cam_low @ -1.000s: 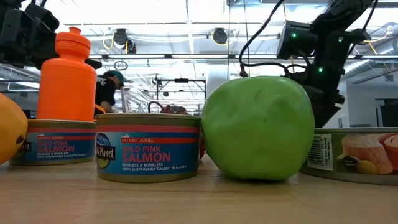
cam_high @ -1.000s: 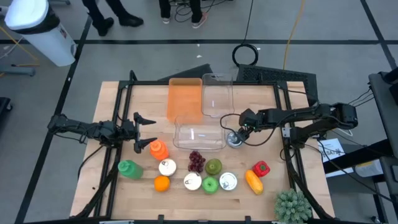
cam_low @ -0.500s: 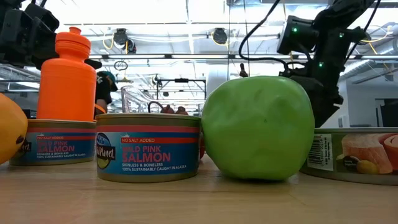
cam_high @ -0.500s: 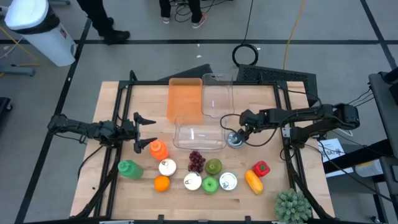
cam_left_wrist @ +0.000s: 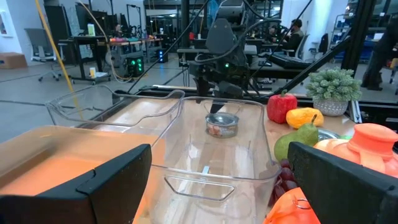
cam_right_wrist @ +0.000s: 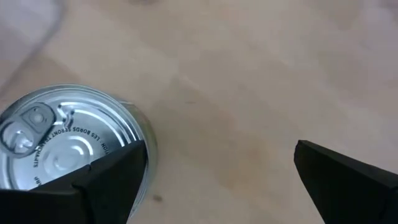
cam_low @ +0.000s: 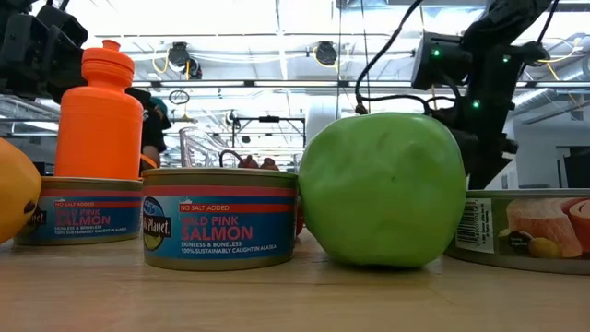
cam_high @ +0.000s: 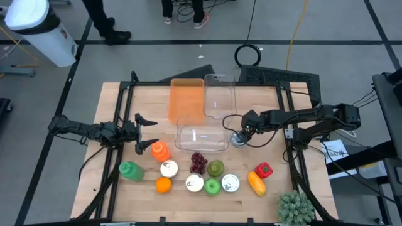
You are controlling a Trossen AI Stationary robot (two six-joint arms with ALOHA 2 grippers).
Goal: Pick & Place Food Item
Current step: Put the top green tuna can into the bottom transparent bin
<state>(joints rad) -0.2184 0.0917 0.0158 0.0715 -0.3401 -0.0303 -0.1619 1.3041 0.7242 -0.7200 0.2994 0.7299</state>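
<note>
A silver can [cam_high: 237, 140] stands upright on the wooden table [cam_high: 264, 100], to the right of a clear bin [cam_high: 201, 134]. Its ring-pull lid [cam_right_wrist: 59, 146] shows in the right wrist view. My right gripper [cam_high: 240, 133] hangs open just above it, pointing steeply down. The can lies off to one side of the gap [cam_right_wrist: 221, 158], partly under one finger [cam_right_wrist: 112, 180]. My left gripper [cam_high: 143, 132] waits open and level at the table's left, above the orange bottle [cam_high: 160, 150]. The left wrist view shows the can [cam_left_wrist: 222, 124] beyond the clear bin.
An orange bin [cam_high: 187, 99] and another clear bin [cam_high: 220, 95] stand at the back. Along the near edge lie a green bottle [cam_high: 130, 170], several cans, an orange [cam_high: 163, 185], grapes [cam_high: 198, 162], a green apple [cam_high: 212, 186], a red pepper [cam_high: 264, 169] and a small plant [cam_high: 295, 207].
My right gripper has stayed over the can and tipped and turned a little at the wrist. Its fingers have stayed open. The can has not moved.
</note>
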